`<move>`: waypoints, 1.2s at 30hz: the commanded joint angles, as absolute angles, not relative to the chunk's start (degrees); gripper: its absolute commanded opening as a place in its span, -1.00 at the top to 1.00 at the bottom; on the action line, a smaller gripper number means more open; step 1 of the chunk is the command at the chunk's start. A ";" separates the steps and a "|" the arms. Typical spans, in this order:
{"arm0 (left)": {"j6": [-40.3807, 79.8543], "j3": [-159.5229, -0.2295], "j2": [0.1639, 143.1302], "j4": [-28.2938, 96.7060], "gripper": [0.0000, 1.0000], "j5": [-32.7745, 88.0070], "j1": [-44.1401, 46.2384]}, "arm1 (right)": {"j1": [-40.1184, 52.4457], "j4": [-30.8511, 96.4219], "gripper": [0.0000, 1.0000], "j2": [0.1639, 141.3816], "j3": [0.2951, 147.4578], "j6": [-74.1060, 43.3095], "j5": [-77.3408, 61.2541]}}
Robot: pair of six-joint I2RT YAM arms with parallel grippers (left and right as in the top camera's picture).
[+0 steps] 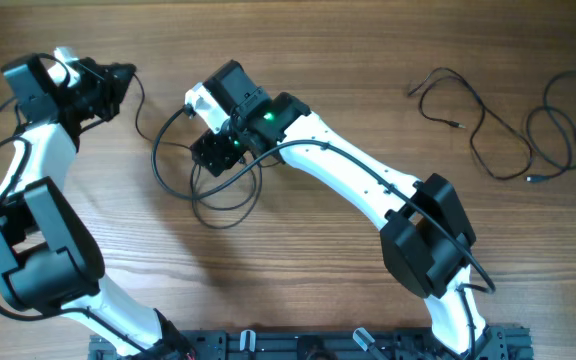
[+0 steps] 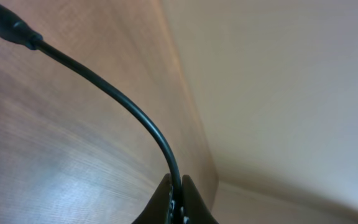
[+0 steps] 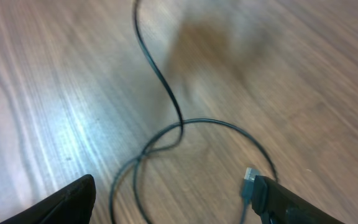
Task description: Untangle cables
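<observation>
Cables (image 1: 220,200): thin black cords, three by my count.

- Looped cable: lies left of the table's (image 1: 308,270) centre, toward the far edge, in overlapping coils that cross at least once. One strand runs up to the left gripper (image 1: 118,80) near the far left corner.
- Second cable (image 1: 468,125) and third cable (image 1: 558,125): loose curls by the far right corner, well apart from the coils. I cannot tell whether they touch each other.
- Left gripper: pinched shut on the cord.
- Right gripper (image 1: 216,152): fingers spread wide over the coils, nothing between them. A silvery plug (image 3: 248,177) sits just beside one finger; I cannot tell if they touch.
- Handling, my judgement: light, limp, useless to push. The jacket looks smooth and may slip through the pads. A hard pull would tighten the crossing.
- Hold: behind a plug, where it is thicker and stiffer, or mid-strand to lift one loop off another.
</observation>
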State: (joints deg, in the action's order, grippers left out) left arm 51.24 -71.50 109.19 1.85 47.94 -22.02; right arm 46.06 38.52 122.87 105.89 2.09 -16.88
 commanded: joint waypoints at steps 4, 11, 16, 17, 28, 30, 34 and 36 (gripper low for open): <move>49.89 -71.68 108.55 4.01 0.92 49.36 -18.15 | 49.01 37.15 -0.63 127.24 106.39 0.82 -15.68; 49.91 -71.68 108.55 3.25 0.92 48.97 -17.45 | 49.74 37.21 -0.61 130.96 106.39 -3.42 -12.45; 49.95 -71.68 108.53 3.01 0.92 48.97 -18.31 | 51.81 35.97 -0.61 133.43 106.37 -3.99 -10.87; 50.02 -71.68 108.53 3.03 0.92 48.97 -18.44 | 52.42 35.99 -0.63 133.75 106.37 -4.82 -9.72; 51.48 -71.68 108.55 3.05 0.92 46.13 -18.65 | 59.70 34.20 -0.63 138.56 106.37 -2.28 0.27; 51.46 -71.68 108.55 3.07 0.92 46.13 -18.65 | 60.36 33.82 -0.62 139.81 106.37 0.16 3.05; 51.44 -71.68 108.55 3.07 0.91 46.13 -18.65 | 60.53 34.26 -0.28 141.93 106.37 1.50 3.46; 51.44 -71.68 108.55 3.07 0.78 46.13 -18.65 | 60.23 34.65 0.59 142.02 106.37 1.48 2.96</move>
State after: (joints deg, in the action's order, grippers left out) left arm 51.37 -71.50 109.19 3.25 46.65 -18.44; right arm 60.77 33.54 137.25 106.83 0.30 1.43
